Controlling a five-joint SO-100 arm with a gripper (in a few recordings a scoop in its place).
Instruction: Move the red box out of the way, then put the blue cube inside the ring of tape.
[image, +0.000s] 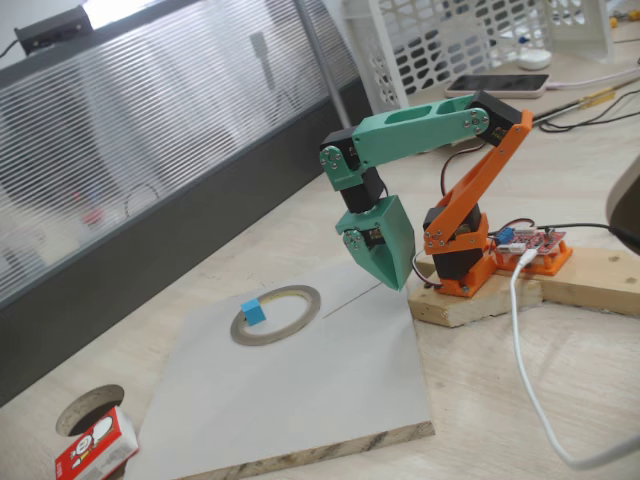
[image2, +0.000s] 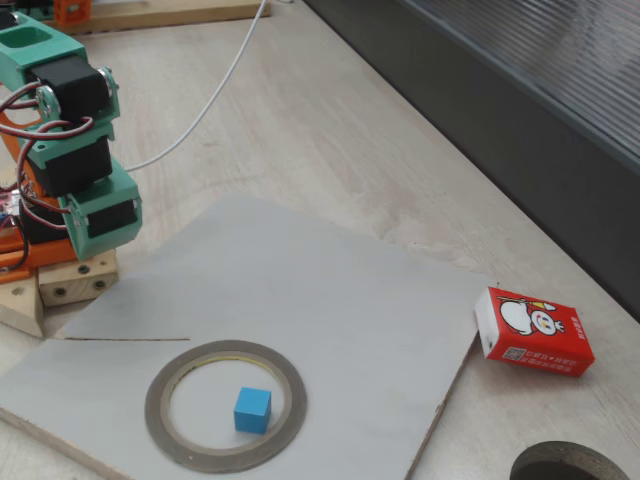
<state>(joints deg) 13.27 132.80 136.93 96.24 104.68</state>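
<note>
On the worktop (image2: 330, 120), the blue cube (image2: 252, 410) sits inside the ring of tape (image2: 160, 420); the red box (image2: 533, 331) lies apart, and the hand (image: 385, 265) hangs closed, empty.

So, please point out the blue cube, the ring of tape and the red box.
blue cube (image2: 252, 410), a fixed view, on its top face.
ring of tape (image2: 160, 420), a fixed view, on its left band.
red box (image2: 535, 330), a fixed view, on its white printed face.

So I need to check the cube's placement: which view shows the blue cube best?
The fixed view nearest the board: the blue cube sits large and unobstructed inside the ring of tape. The other fixed view shows it smaller, at the ring's left edge.
</note>
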